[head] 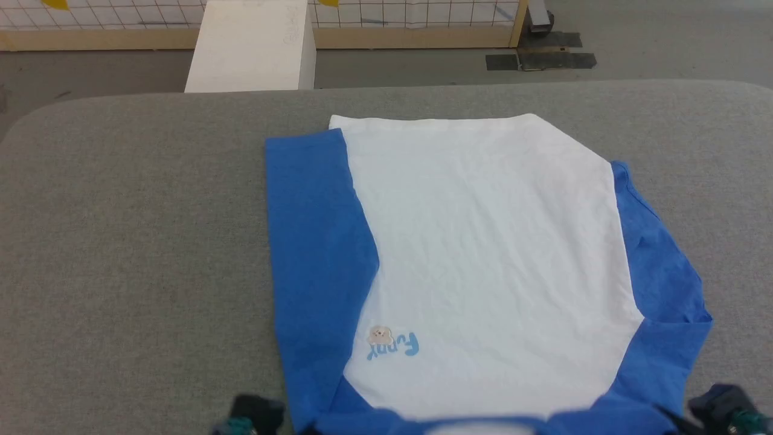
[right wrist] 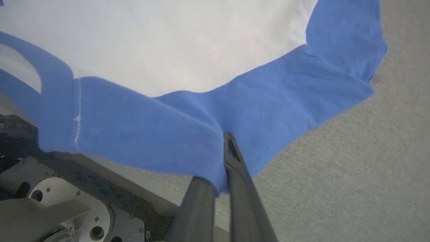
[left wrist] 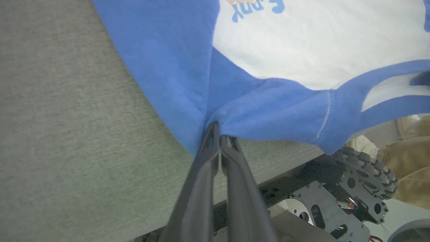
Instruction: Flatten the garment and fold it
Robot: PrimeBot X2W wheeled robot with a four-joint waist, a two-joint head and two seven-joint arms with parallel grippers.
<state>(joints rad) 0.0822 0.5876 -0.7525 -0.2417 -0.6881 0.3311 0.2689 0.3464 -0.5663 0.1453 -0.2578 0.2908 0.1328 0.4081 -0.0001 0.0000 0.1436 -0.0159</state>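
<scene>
The left third of the head view is bare grey bench (head: 133, 241), open to pass over. A narrower bare strip runs down the right edge, and a bare band crosses the top beyond the garment (head: 483, 241), which covers the centre. Behind the bench, at upper centre-left, stands a white box (head: 250, 48). A wood-framed grid fence (head: 423, 37) closes off the top edge.

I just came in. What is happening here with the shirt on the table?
The robot is handling a white T-shirt with blue sleeves. It lies mostly flat on the grey padded table, with its neckline toward the robot. The left gripper is shut on blue fabric at one side of the neckline, and the right gripper is shut on blue fabric at the other side, near the table's front edge.
</scene>
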